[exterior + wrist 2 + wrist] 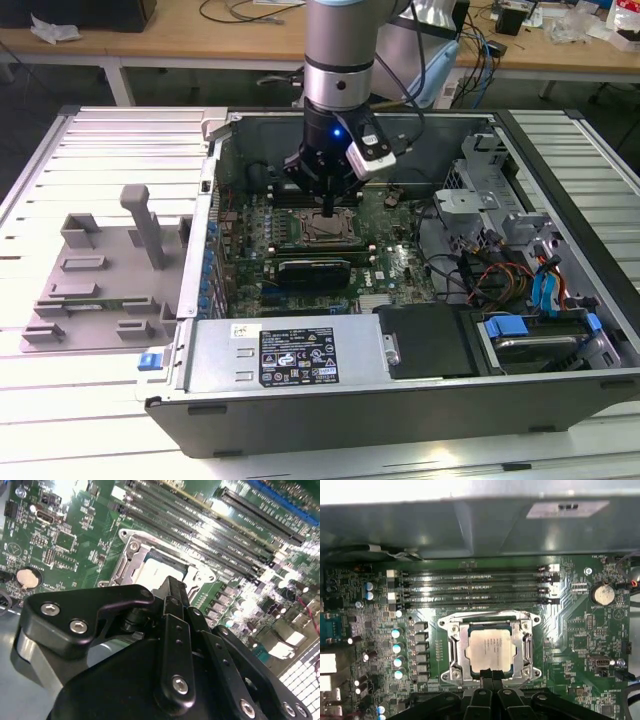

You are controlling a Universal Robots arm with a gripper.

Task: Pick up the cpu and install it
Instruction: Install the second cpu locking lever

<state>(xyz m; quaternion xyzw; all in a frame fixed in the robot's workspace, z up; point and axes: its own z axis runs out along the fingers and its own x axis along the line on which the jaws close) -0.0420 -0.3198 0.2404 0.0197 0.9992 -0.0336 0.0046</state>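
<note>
The arm reached down into the open computer case (400, 395), with the gripper (328, 207) poised directly over the middle of the green motherboard (395, 265). In the exterior view its black fingers came to a point just above the socket frame (327, 232). The cpu (490, 648) lay flat inside that frame, its pale silvery top facing up, framed on all sides by the metal bracket (454, 647). In the first wrist view the fingertips (490, 676) were pressed together, with no gap between them, at the near edge of the chip; whether they touched it or hung just above it was hard to judge from that angle. Nothing was gripped between them: the gripper was clenched on itself and empty. In the second wrist view the same closed fingers (173, 597) covered one edge of the cpu (156, 571), and the chip's light surface showed beyond them.

On the far side of the socket ran four long memory slots (475, 587), lying parallel to one another. A round coin battery (603, 594) sat on the board to one side of the slots. A row of small capacitors (397, 647) stood on the opposite side of the socket.

Outside the case, at the exterior view's left, a grey plastic fixture (95, 285) with an upright post (145, 225) rested on the ribbed table (60, 400), well apart from the arm.
</note>
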